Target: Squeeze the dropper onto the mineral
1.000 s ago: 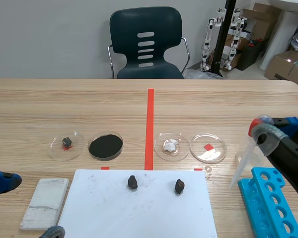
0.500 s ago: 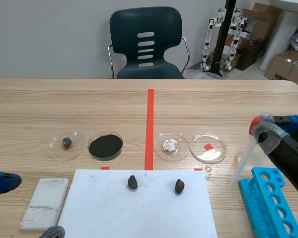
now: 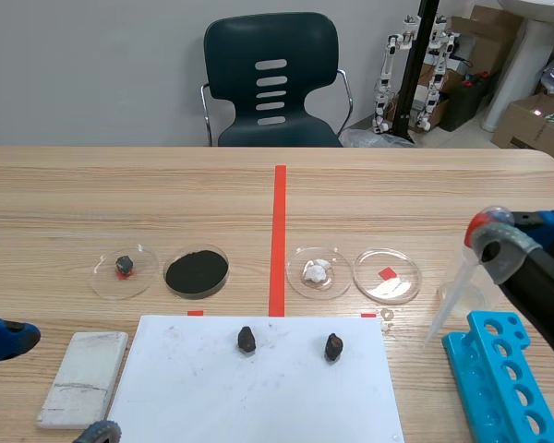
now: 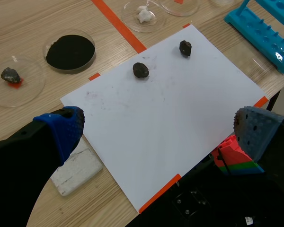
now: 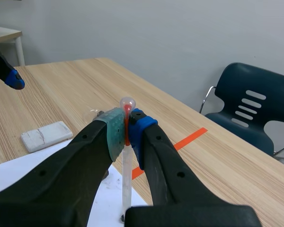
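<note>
Left wrist view: the left gripper (image 4: 158, 128) is spread open, holding nothing, over a smooth white paper sheet (image 4: 170, 109). Two dark, lumpy minerals (image 3: 246, 339) lie on its far part. At right, the right gripper (image 3: 494, 242) pinches a slim, clear plastic dropper (image 3: 452, 297), tilted, beside a blue rack (image 3: 499, 378).

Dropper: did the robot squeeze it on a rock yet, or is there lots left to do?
Done: the dropper is picked up, with the right gripper fingers shut on it just below its bulb. In hand: it hangs tilted beside the blue rack, off to the side of the white sheet. Left: carry it over a dark mineral on the sheet and squeeze.
</note>
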`<action>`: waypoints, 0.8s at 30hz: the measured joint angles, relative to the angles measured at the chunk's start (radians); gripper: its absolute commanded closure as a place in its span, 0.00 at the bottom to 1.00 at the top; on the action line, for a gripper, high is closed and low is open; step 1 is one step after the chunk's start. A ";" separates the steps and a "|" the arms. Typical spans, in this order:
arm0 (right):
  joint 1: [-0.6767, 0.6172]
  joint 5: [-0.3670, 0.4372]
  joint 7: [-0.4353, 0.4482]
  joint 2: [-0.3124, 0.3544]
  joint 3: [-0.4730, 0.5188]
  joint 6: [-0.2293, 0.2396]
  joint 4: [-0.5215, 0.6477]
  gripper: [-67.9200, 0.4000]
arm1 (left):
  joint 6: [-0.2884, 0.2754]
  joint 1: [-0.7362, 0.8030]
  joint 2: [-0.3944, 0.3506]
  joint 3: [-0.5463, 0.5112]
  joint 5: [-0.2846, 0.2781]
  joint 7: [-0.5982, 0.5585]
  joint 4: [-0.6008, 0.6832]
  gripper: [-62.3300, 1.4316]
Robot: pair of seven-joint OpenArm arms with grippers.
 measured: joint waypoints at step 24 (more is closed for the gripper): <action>0.000 -0.012 0.000 0.000 0.000 0.000 0.000 0.98 | 0.000 0.000 0.000 0.000 0.000 0.000 0.000 0.00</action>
